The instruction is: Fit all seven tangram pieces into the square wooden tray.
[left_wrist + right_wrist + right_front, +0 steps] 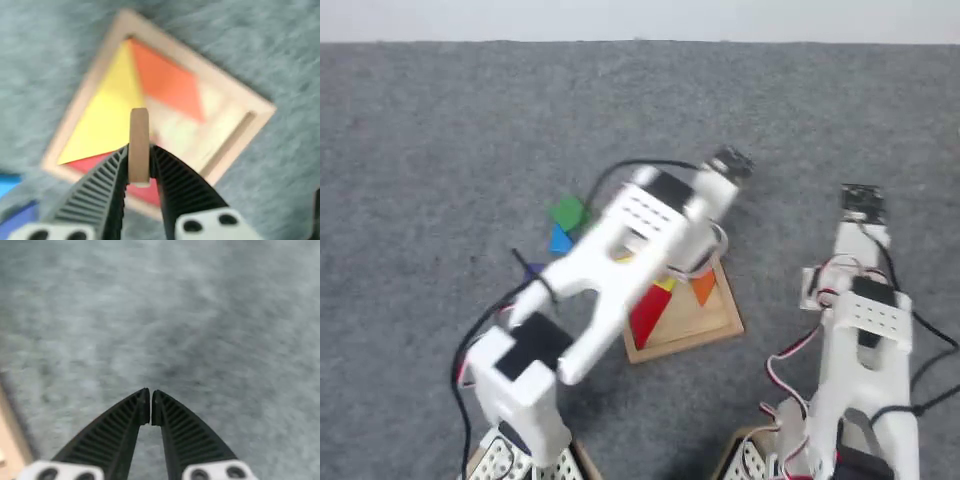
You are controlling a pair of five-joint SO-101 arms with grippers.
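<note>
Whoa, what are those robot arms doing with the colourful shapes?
They're doing a tangram puzzle. The left gripper is pinching a tangram piece on its edge above the wooden tray, which already holds a yellow piece, an orange piece and a red piece. A green piece and a blue piece wait on the grey mat beside the tray. The right gripper is shut, empty, over bare mat.

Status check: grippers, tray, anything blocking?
Left gripper shut on tangram piece over wooden tray. Right gripper shut, empty. Yellow piece, orange piece, red piece seated; nothing blocking.
</note>
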